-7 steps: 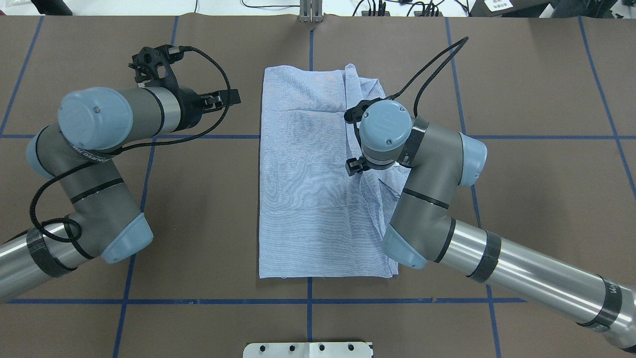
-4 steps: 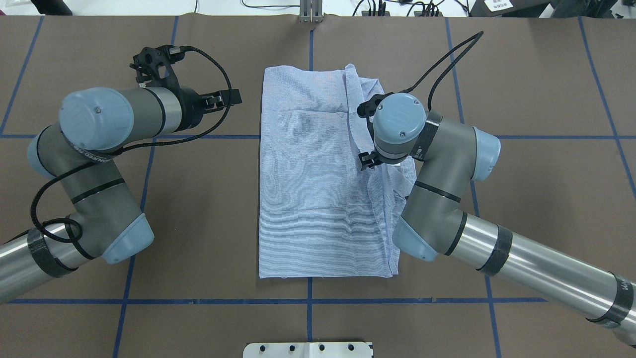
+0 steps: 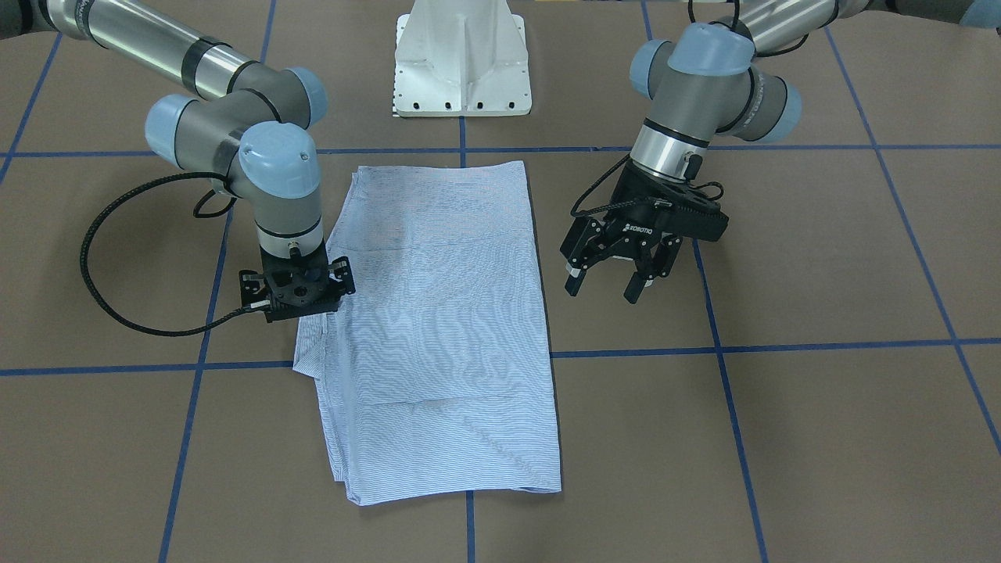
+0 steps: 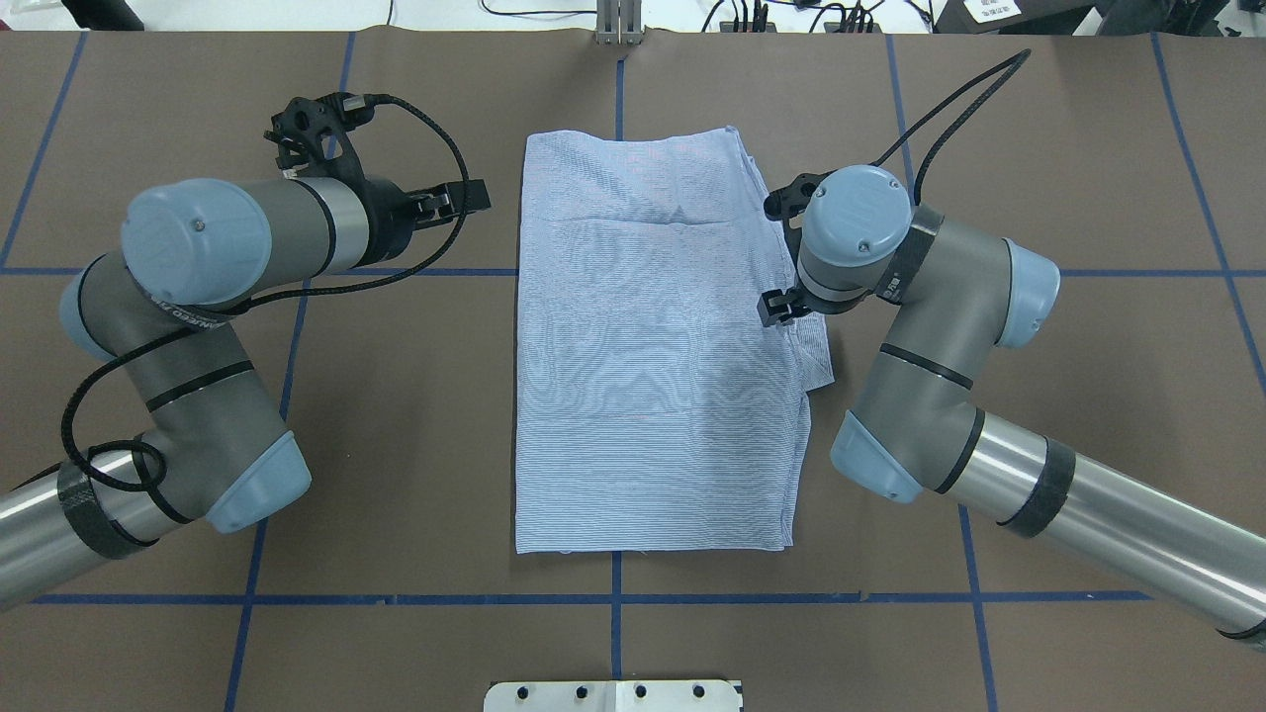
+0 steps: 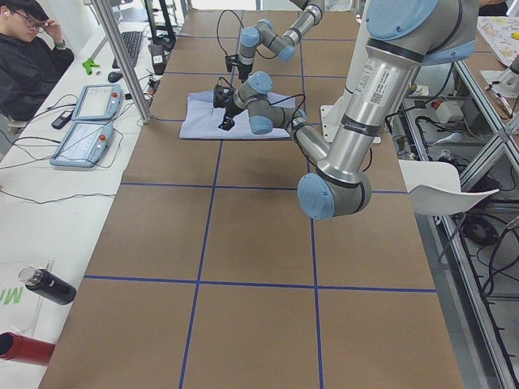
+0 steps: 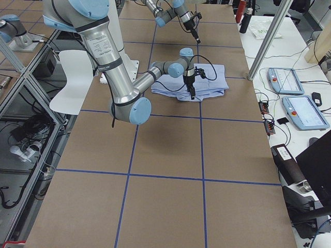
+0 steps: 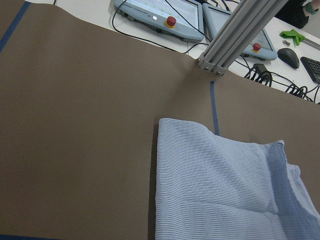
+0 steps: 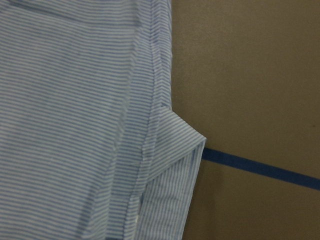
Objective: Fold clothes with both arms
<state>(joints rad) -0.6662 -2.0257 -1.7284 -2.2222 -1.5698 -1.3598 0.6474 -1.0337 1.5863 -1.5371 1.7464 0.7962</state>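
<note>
shirt (image 4: pixel 653 346) | folded rectangle | long axis points at white base (image 3: pixel 463 70)

The only word I can read is "ROBOTIQ", in white on the black body of the left gripper (image 3: pixel 604 288).

Around the folded light-blue striped shirt (image 4: pixel 643 346), the brown paper-covered table (image 4: pixel 1039 148) lies free at 6 and 12 o'clock. The grey tubular right arm (image 4: pixel 930 316) overhangs its 3 o'clock edge, and the left arm (image 4: pixel 198 376) stands apart at 9.
</note>
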